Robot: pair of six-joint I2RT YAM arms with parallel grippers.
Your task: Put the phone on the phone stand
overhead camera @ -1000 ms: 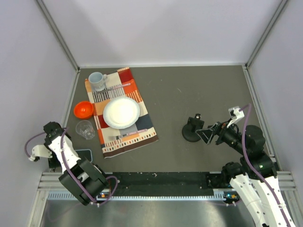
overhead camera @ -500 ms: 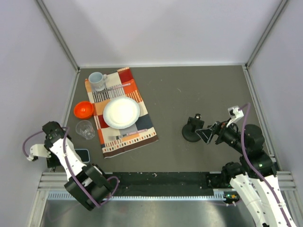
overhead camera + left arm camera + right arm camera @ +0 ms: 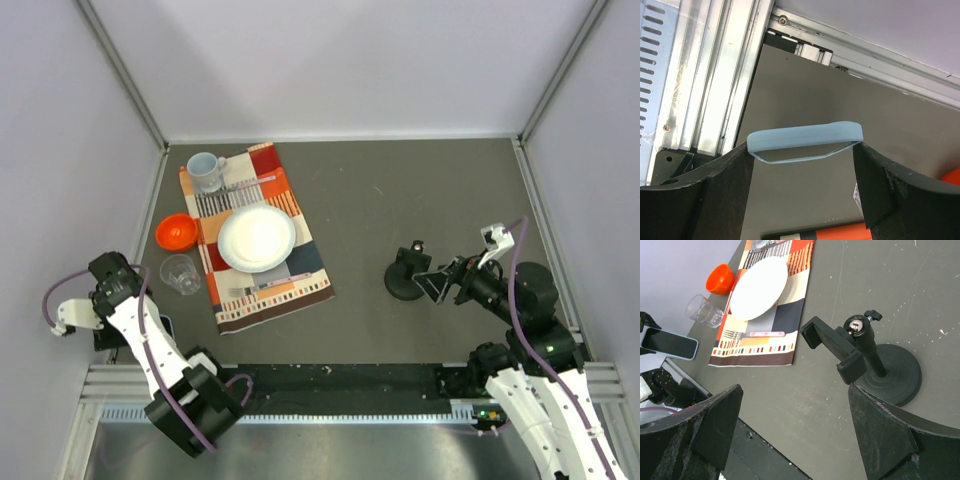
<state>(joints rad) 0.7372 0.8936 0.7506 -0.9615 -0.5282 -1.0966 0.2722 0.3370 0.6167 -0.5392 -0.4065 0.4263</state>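
The phone (image 3: 805, 137), with a black screen and a light blue edge, spans the gap between my left gripper's (image 3: 802, 146) two fingers, touching both and tilted above the dark table. In the top view only a sliver of it (image 3: 164, 326) shows beside the left arm at the table's near left corner. It also shows in the right wrist view (image 3: 669, 346). The black phone stand (image 3: 407, 275) stands right of centre, its clip (image 3: 832, 347) on a short arm over the disc base (image 3: 897, 372). My right gripper (image 3: 440, 283) is open and empty, just right of the stand.
A patterned placemat (image 3: 262, 290) at the left holds a white plate (image 3: 257, 238), a mug (image 3: 205, 171) and a fork. An orange bowl (image 3: 175, 232) and a clear glass (image 3: 180, 273) stand left of it, close to the left arm. Aluminium rails (image 3: 705, 90) border the table.
The left arm has risen a little with its gripper still holding the phone, which now shows far less in the top view. The right arm and the stand have not moved.
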